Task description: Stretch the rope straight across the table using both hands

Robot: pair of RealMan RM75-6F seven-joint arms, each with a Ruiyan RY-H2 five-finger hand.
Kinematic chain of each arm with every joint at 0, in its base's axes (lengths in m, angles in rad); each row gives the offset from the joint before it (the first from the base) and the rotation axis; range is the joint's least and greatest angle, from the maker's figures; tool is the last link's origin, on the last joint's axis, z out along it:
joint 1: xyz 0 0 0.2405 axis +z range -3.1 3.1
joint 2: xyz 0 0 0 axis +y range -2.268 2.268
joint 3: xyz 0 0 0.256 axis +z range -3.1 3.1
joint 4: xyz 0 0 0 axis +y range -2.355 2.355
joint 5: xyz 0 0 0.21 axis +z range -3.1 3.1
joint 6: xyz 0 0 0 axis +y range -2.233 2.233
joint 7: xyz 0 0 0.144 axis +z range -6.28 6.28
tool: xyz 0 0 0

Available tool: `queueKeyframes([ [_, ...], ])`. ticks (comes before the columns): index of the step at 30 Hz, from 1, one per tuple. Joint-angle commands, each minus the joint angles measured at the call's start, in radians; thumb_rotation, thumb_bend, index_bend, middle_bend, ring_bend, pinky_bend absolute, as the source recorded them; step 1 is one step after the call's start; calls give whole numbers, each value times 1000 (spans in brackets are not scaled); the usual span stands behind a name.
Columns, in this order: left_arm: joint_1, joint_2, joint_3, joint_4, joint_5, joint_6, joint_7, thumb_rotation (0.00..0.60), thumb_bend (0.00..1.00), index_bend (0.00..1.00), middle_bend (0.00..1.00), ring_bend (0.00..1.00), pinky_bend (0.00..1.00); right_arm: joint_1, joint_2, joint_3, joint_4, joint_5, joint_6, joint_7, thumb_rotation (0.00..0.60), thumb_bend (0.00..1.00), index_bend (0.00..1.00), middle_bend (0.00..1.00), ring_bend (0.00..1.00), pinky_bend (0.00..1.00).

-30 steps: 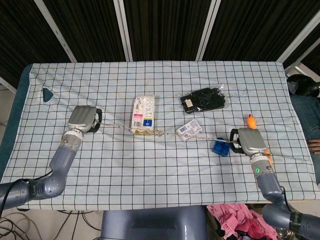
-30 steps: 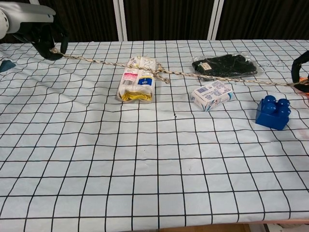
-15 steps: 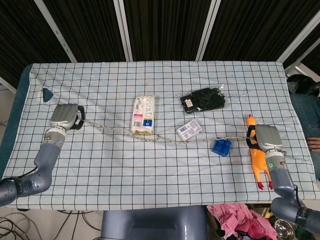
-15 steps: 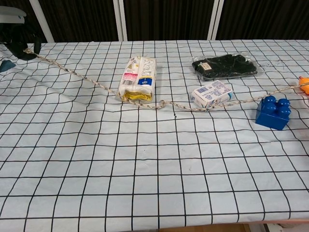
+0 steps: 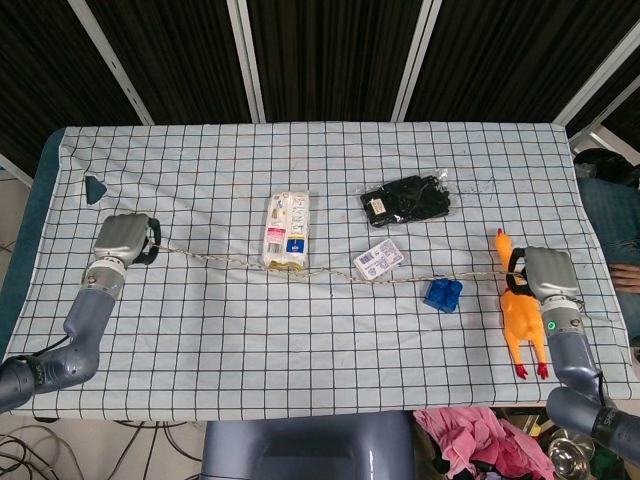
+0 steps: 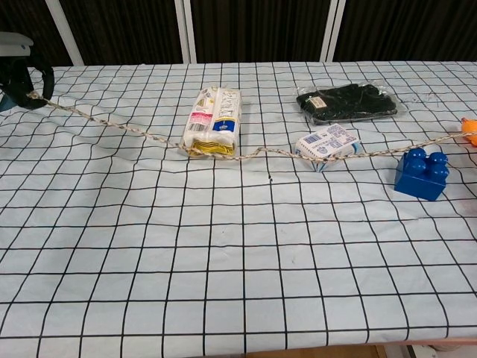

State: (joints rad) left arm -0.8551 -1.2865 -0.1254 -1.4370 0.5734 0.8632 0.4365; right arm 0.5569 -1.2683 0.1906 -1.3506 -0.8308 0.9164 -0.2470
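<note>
A twisted beige rope [image 5: 330,273] runs across the checked table from left to right, nearly taut, with a slight bend where it passes the near end of the snack packet. In the chest view the rope [image 6: 261,151] crosses the packet's near end and the small box. My left hand [image 5: 125,238] grips the rope's left end near the table's left edge; the same hand [image 6: 21,71] shows at the far left of the chest view. My right hand [image 5: 543,272] holds the right end near the right edge, above the rubber chicken, and lies outside the chest view.
A snack packet [image 5: 285,231], a small white box [image 5: 379,260] and a blue brick [image 5: 441,294] lie along the rope. A black pouch [image 5: 405,198] sits farther back. An orange rubber chicken [image 5: 520,320] lies beside my right hand. A teal triangle [image 5: 94,187] is at far left.
Both hands have moved outward, left hand further left and right hand further right. The rope moved toward the near side and has drawn straighter.
</note>
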Motion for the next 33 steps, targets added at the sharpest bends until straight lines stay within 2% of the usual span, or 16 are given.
queueKeyframes([
  [1,8,-22,10,30,1,-13,-6,600,469,672,1000,958,1000,-1,-3,-1,9,1,-6,2,600,459,629,1000,1000,1000],
  [20,45,-80,29,131,28,-72,-54,600,469,667,1000,958,1000,5,-30,-1,80,32,-44,-5,600,460,630,1000,1000,1000],
  [27,56,-100,34,153,59,-91,-73,600,467,626,1000,955,1000,9,-48,-8,111,44,-69,-11,600,456,630,1000,1000,1000],
  [31,54,-106,42,163,47,-108,-60,600,461,562,999,948,1000,7,-59,-16,131,27,-81,-1,600,400,602,1000,1000,1000],
  [33,51,-107,41,163,44,-109,-56,600,434,499,994,945,1000,7,-62,-19,139,25,-83,-7,600,315,505,1000,1000,1000],
])
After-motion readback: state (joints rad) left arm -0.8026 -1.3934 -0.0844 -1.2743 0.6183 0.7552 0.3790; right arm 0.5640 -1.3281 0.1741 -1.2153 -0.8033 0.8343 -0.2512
